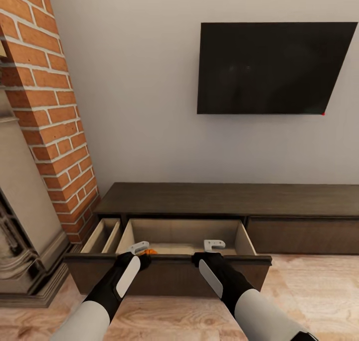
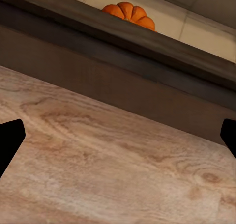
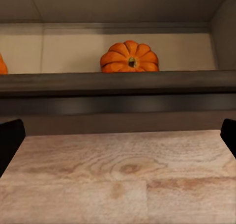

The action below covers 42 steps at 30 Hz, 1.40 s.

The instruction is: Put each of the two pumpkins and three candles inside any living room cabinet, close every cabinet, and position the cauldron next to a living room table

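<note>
The dark-brown cabinet point(image 1: 224, 199) stands against the wall with its wide left-end drawer point(image 1: 169, 273) pulled out, pale inside. One orange pumpkin point(image 3: 129, 57) lies in the drawer, and a second pumpkin point(image 3: 1, 64) peeks in beside it. A pumpkin point(image 2: 130, 15) rises over the drawer's front board, and an orange sliver of it point(image 1: 148, 252) shows by my left hand. My left gripper point(image 1: 139, 249) and right gripper point(image 1: 214, 245) hover at the drawer's front rim, both open and empty, fingers wide apart. The candles, cauldron and table are out of view.
The pulled-out drawer point(image 1: 102, 236) has narrow compartments at its left end. A brick column point(image 1: 50, 106) and stone fireplace surround point(image 1: 25, 221) stand close on the left. A black TV point(image 1: 271, 67) hangs on the wall. Wooden floor point(image 1: 309, 286) lies in front.
</note>
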Motion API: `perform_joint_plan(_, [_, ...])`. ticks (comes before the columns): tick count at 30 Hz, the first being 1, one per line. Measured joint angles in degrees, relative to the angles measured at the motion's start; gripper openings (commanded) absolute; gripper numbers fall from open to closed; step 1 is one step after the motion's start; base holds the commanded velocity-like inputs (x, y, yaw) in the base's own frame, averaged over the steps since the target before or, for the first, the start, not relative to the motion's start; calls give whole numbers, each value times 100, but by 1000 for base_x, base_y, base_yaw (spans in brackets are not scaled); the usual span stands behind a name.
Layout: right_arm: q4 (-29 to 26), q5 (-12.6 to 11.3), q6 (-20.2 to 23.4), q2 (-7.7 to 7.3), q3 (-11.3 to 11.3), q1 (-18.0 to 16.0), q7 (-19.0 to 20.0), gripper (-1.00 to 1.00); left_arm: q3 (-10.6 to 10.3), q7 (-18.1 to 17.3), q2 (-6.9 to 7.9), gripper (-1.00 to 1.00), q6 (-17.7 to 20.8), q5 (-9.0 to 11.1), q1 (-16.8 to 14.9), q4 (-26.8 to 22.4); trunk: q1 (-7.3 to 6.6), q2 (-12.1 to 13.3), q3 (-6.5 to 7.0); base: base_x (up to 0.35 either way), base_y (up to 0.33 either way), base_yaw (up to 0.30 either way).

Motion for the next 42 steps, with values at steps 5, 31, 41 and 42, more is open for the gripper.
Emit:
perform_joint_plan(5, [0,0,0,0,0,0,0,100,0,20,8,100,-1,-12,1,-2,110,-200,-90,-38,0,0])
perform_joint_plan(31, [0,8,-108,-8,0,2,16,100,-1,-1,4,100,-62,-23,7,3,681,-1243,-557,-43,0,0])
perform_joint_plan(41, [101,10,-437,-18,5,3,41,100,-550,-25,26,100,-481,-39,17,76,727,-1297,-774,0,0,0])
perform_joint_plan(42, [103,7,-579,-29,4,3,41,100,-562,-27,32,100,-549,-41,20,95,730,-1298,-796,0,0,0])
